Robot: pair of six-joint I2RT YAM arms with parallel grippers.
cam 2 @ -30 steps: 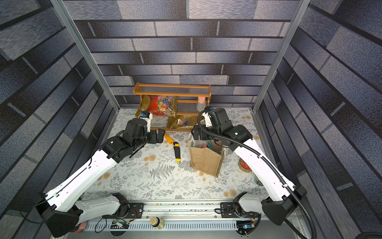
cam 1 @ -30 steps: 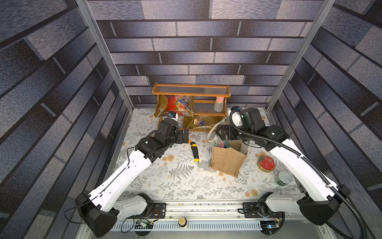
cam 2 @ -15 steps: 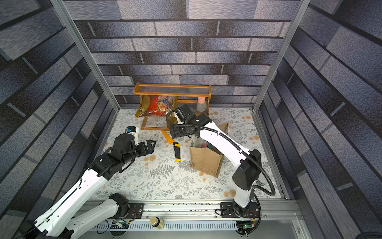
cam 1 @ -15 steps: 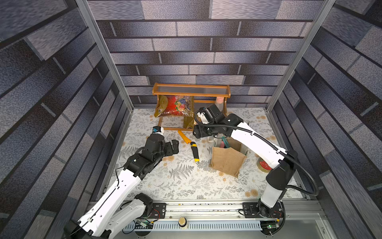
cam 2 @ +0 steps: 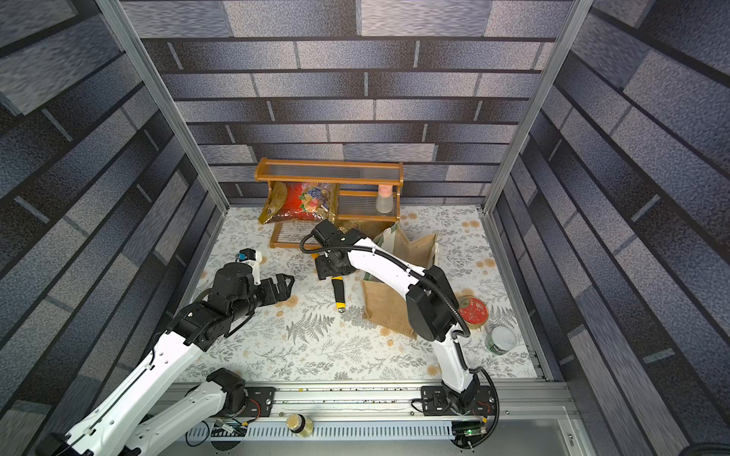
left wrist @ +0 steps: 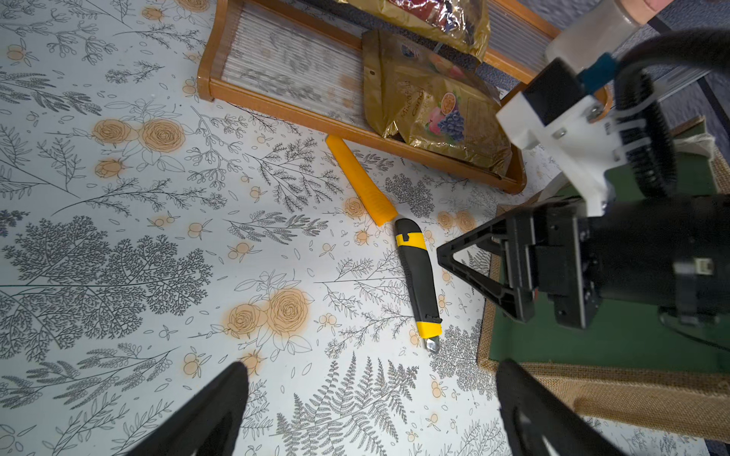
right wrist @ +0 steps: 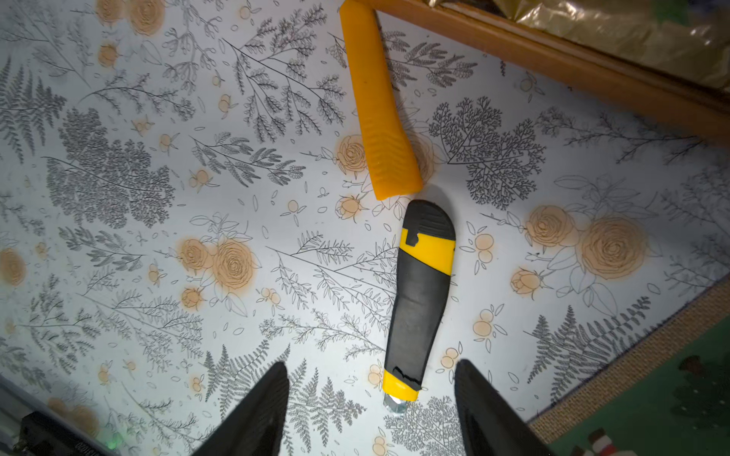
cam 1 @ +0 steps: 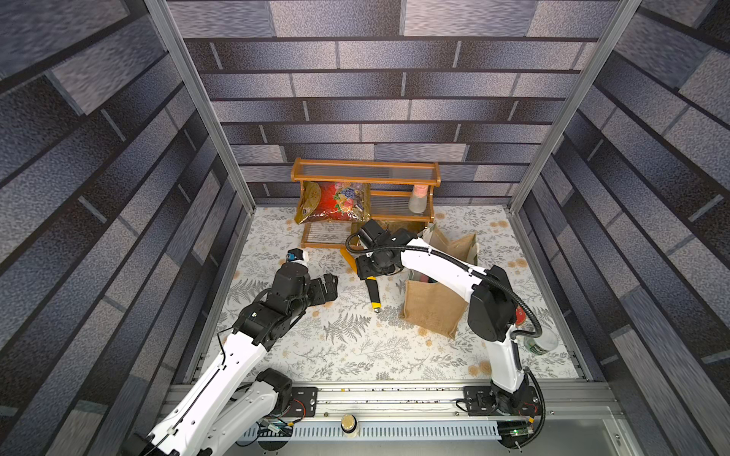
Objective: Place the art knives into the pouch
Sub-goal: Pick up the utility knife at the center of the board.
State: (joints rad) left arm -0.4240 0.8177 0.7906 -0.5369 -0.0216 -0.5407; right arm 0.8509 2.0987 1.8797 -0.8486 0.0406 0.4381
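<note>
Right wrist: tool (right wrist: 370, 365) over art knife (right wrist: 420, 300)

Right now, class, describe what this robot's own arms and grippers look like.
The left arm and right arm both have smooth white shells with bulky black joints. A ribbed black hose runs along the right arm. The left gripper and right gripper are black, with tapering, pointed fingers.

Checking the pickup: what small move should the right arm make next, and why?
Probably lower the right gripper onto the art knife: its jaws stand open above it, and the knife lies flat, ungripped, beside the pouch.
</note>
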